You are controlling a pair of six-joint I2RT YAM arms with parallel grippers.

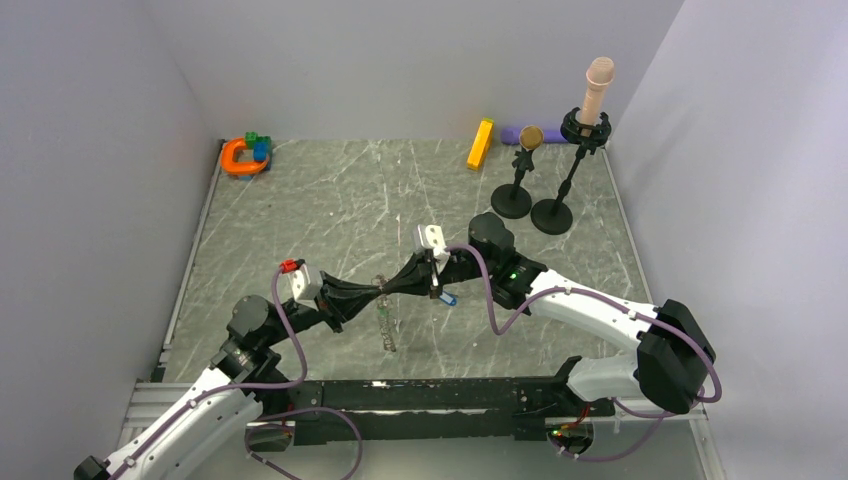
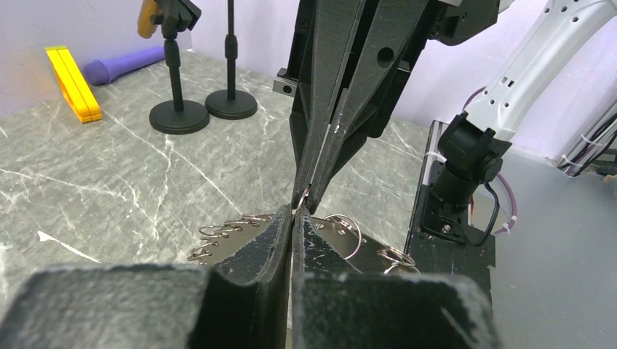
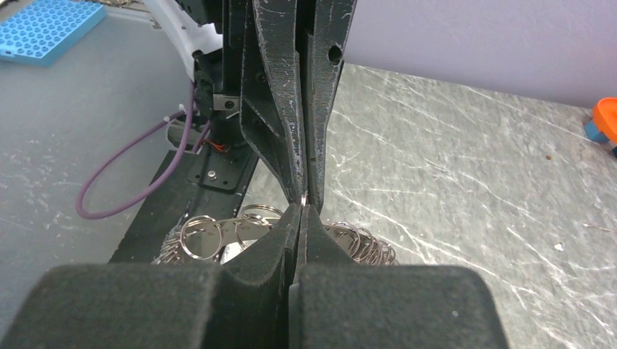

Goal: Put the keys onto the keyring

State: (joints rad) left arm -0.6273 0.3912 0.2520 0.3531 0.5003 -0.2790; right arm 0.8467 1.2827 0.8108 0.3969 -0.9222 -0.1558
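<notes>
My left gripper [image 2: 292, 218] and right gripper [image 3: 301, 211] meet tip to tip, both seemingly pinched shut on a wire loop of the keyring [image 1: 386, 322], which hangs beneath them.

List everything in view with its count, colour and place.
table: one, grey marbled, under everything.
keyring: one, silvery, held up mid-scene.
key: one seen, blue, right of the keyring.
horseshoe toy: one, orange, far-left corner.
blocks: two, green and blue, at that toy.
bar: one, yellow, far edge.
cylinder: one, purple, lying behind the stands.
stands: two, black, far right.
tray: one, blue, off the table.
left gripper: one, black, shut on the keyring.
right gripper: one, black, shut on the keyring.
</notes>
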